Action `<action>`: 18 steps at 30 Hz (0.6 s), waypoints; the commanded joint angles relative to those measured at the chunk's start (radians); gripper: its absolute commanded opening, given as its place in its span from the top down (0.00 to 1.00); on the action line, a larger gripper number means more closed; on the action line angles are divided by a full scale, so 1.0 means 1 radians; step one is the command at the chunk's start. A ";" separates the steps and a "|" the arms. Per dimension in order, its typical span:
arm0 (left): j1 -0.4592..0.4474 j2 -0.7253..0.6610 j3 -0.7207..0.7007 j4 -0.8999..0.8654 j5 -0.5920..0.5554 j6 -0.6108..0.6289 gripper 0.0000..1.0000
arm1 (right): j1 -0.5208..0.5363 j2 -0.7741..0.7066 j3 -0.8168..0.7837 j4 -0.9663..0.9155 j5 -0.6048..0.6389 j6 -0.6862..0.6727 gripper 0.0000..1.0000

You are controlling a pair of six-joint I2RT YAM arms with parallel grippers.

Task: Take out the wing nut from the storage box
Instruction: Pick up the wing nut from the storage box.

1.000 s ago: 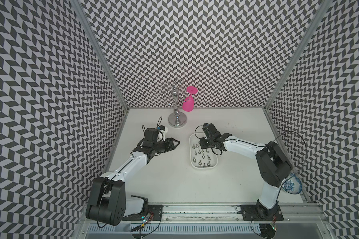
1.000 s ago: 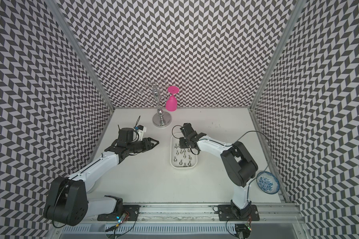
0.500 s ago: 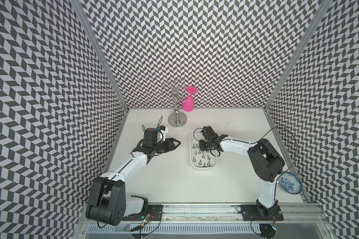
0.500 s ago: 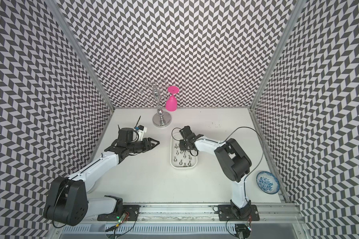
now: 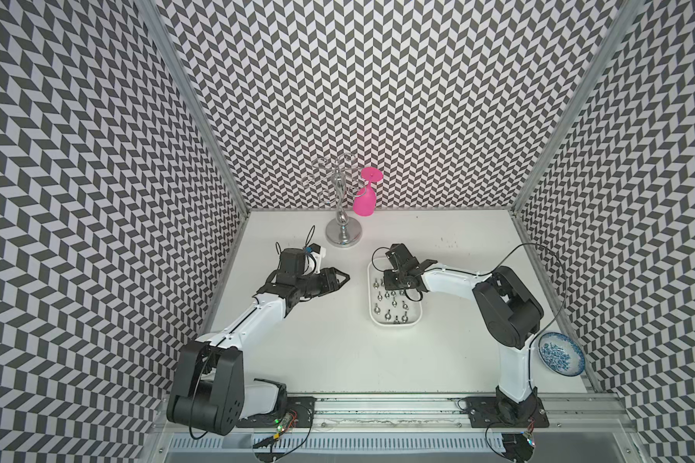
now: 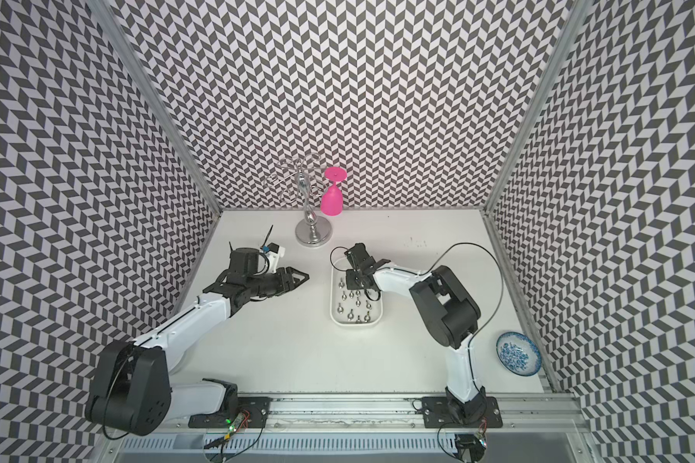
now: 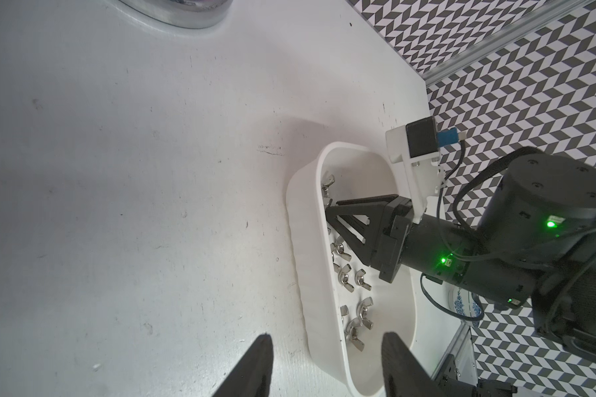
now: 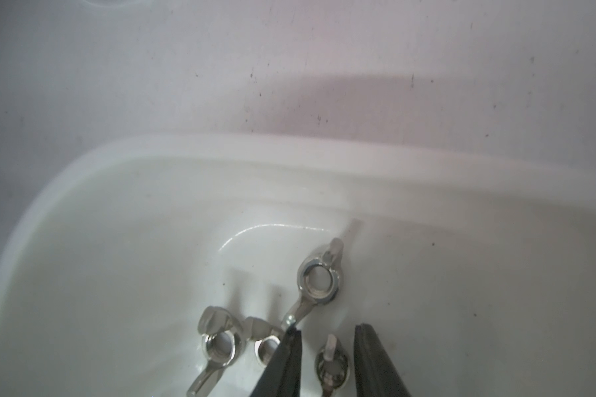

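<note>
Wing nut [image 8: 331,359] lies at the far end of the storage box [image 5: 395,324]; right fingers [image 8: 289,361] straddle it, parted and not yet clamped, set to pinch. Left fingers [image 7: 255,364] hang parted and empty beside the box, likely ready to steady it.

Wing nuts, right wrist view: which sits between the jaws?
The wing nut in the right gripper's gap; the other nuts lie outside its fingers.
</note>
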 commanded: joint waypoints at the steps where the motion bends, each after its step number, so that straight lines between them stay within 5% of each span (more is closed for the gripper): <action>1: 0.001 0.002 -0.007 0.023 0.018 0.002 0.46 | 0.001 0.021 0.028 0.002 0.042 -0.023 0.70; 18: 0.001 0.011 -0.007 0.024 0.018 0.000 0.46 | 0.000 0.028 0.018 0.003 0.032 -0.050 0.90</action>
